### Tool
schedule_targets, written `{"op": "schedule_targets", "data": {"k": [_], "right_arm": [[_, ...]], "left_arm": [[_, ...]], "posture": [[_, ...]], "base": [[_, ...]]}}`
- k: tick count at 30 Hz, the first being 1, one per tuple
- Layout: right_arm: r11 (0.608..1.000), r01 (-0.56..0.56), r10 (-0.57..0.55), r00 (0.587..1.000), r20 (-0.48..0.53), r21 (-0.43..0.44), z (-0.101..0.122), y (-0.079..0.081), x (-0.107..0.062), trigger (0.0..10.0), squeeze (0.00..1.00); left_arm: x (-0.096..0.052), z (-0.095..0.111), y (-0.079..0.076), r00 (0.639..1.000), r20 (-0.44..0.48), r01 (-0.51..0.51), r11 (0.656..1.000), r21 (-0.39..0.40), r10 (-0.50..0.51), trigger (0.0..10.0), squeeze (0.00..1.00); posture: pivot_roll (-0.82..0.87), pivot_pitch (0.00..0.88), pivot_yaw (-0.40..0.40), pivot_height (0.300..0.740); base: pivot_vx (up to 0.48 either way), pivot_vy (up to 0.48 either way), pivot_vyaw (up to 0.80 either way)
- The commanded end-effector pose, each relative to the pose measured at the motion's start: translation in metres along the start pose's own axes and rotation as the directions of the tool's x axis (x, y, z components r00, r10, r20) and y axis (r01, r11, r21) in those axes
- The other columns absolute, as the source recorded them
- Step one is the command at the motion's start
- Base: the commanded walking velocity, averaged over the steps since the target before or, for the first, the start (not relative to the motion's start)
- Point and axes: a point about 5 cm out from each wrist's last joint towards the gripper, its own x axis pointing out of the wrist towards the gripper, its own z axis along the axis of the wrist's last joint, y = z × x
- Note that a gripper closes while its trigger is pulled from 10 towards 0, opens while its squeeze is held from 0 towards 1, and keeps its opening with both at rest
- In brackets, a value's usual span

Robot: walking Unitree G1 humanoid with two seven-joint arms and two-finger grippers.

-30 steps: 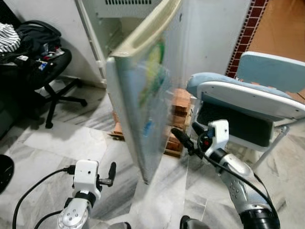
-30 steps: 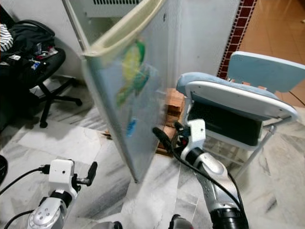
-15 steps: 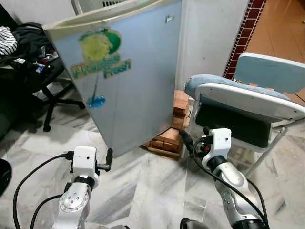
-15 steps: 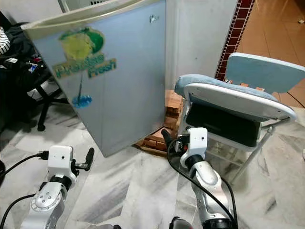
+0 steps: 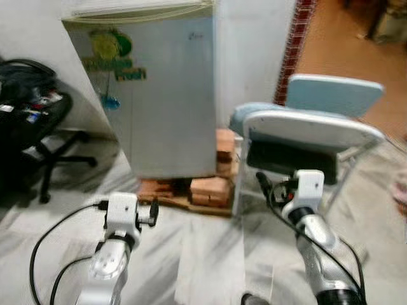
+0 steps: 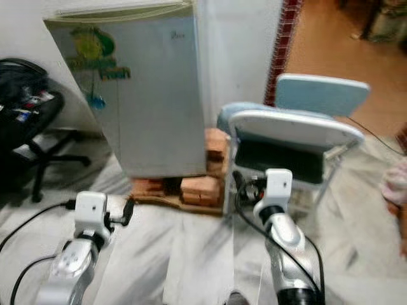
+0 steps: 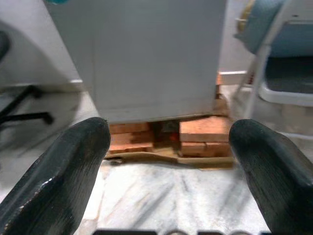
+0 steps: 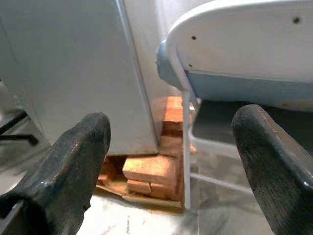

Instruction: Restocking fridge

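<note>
The small grey fridge [image 5: 165,95] stands with its door shut, a green and yellow sticker on its front. It rests on a stack of red bricks [image 5: 210,187]. My left gripper [image 5: 152,213] is held low over the floor in front of the fridge, open and empty. In the left wrist view its fingers [image 7: 58,166] frame the fridge's lower edge and the bricks [image 7: 203,134]. My right gripper [image 5: 264,184] hangs open and empty near the folding chair, short of the fridge's right side. The right wrist view has the bricks and the chair's leg between its fingers [image 8: 73,161].
A white and light-blue folding chair [image 5: 311,127] stands close to the right of the fridge. A black office chair [image 5: 32,121] piled with things stands at the left. The floor [image 5: 203,254] is pale marble. An orange-floored room opens at the back right.
The fridge door has swung from wide open to fully shut. My right gripper has stayed near the folding chair. The camera view has pulled back and tilted up.
</note>
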Motion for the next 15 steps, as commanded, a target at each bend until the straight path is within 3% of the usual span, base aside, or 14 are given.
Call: {"op": "schedule_targets", "data": {"k": [1, 15], "right_arm": [[1.000, -0.001, 0.001, 1.000, -0.014, 0.012, -0.0040, 0.0028, 0.0006, 10.0, 0.00], [1.000, 0.005, -0.005, 1.000, -0.016, 0.007, -0.0041, 0.0001, 0.0015, 10.0, 0.00]], "left_arm": [[-0.0020, -0.0022, 0.0059, 1.000, -0.014, -0.015, 1.000, 0.014, 0.015, 10.0, 0.00], [-0.0023, 0.0014, 0.0062, 1.000, -0.004, -0.018, 1.000, 0.013, 0.018, 10.0, 0.00]], "posture": [[-0.01, 0.092, 0.098, 0.740], [-0.02, 0.103, 0.095, 0.740]], "base": [[-0.292, 0.330, -0.80], [-0.279, 0.323, -0.80]]}}
